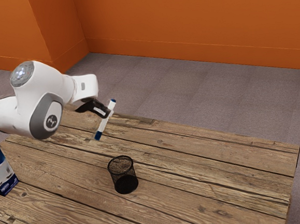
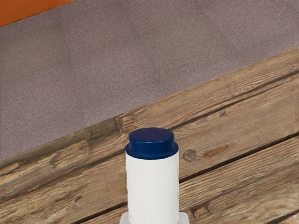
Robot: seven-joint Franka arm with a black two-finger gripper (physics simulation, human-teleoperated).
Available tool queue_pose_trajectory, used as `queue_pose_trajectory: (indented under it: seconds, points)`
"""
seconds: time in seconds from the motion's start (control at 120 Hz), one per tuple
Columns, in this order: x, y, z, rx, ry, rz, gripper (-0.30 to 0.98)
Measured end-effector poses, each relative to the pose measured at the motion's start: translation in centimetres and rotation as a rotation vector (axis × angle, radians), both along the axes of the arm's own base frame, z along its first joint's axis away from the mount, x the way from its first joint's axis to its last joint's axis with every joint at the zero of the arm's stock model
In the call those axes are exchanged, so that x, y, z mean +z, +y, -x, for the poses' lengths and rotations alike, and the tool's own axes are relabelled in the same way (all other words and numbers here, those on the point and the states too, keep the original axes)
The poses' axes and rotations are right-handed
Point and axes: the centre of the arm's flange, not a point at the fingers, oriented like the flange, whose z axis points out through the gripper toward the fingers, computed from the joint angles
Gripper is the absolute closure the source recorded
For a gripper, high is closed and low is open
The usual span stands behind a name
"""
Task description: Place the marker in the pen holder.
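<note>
Marker: white with blue ends, tilted in my grasp above the worktop (image 1: 213, 190), outside the pen holder; the marker (image 1: 105, 124) has its upper end leaning toward the exterior view's right, and its longer blue end points down.
Pincer: mine (image 1: 109, 112) is closed around the marker, gripping it near its upper end.
Wrist view: the marker's short, stepped blue end (image 2: 151, 136) faces me, its white barrel running down between pale fingertips.
Arm emblem: a pale mark (image 1: 52, 121) on my dark round joint cover; I cannot read any word in it.
Carton print: blue and white, with pictures and small lettering I cannot make out; the carton (image 1: 1, 173) stands on the worktop, cut off by the exterior view's left edge.
Pen holder: a round, open-topped black mesh cup (image 1: 122, 174), upright on the worktop, apart from the marker and lower down; wood shows through its mesh, and its base is darker.
Worktop: weathered brown planks with knots, dark seams and a rough edge.
Floor: greyish-mauve, faintly patterned (image 1: 205, 89).
Walls: orange (image 1: 184, 18), with a matching skirting and a corner behind my arm.
</note>
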Motion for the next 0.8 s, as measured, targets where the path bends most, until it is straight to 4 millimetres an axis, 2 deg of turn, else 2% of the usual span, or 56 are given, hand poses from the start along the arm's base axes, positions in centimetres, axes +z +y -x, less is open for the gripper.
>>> queue_pose_trajectory:
  seconds: [0.058,0.125,0.3,0.508,0.642,0.8]
  points:
    - [-0.2,-1.5,0.7,-0.024,-0.015,0.001,0.77]
    - [-0.5,-2.1,1.1,-0.03,-0.017,0.007,0.77]
    - [-2.9,-4.5,1.9,-0.056,0.021,0.023,0.77]
    - [-7.5,-5.4,1.9,-0.054,0.103,0.039,0.77]
    - [-8.5,-6.1,1.6,-0.065,0.113,0.042,0.77]
    - [-8.8,-6.2,1.5,-0.063,0.12,0.044,0.44]
